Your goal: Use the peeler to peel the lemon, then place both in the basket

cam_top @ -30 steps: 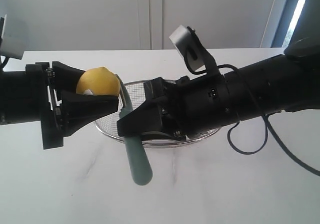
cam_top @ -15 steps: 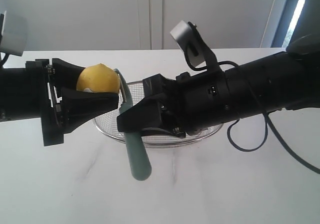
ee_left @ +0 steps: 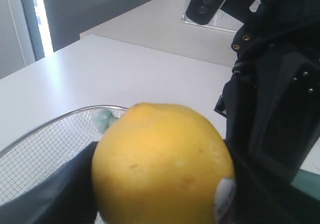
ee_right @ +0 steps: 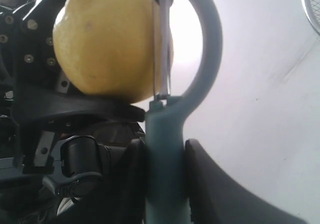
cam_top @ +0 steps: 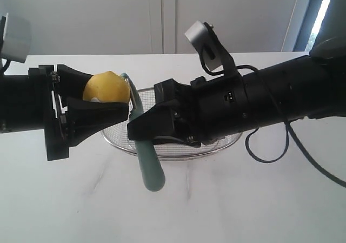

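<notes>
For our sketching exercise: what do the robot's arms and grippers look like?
The left arm and right arm are thick matte-black tubes. The left gripper and right gripper have black wedge-shaped fingers. A thin black cable loops below the right arm; a pale grey camera sits above its wrist.

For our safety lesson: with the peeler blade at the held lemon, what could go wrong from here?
The blade's push could squeeze the lemon out of the left gripper, which holds it in mid-air. The peeler might twist in the right gripper. The two grippers sit close and could collide.
</notes>
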`<action>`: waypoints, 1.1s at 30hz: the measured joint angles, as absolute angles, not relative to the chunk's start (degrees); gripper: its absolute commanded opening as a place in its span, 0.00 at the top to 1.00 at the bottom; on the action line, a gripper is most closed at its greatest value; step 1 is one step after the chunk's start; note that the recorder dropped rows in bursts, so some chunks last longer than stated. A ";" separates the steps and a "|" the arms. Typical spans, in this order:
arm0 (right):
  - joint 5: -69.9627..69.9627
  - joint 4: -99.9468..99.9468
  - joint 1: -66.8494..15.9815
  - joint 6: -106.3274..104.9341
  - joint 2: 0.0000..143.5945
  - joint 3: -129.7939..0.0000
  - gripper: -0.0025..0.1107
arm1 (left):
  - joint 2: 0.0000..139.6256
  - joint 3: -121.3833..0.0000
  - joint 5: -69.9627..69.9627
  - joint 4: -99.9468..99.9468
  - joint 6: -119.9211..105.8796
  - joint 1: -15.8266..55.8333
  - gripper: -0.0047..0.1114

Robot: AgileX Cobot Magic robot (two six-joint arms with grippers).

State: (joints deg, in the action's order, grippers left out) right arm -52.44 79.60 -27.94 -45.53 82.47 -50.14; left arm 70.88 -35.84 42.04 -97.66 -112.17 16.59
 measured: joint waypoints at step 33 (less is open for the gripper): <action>-45.75 69.90 -25.65 -41.08 70.37 -49.62 0.98 | 70.88 -35.84 41.27 -97.29 -112.17 16.59 0.96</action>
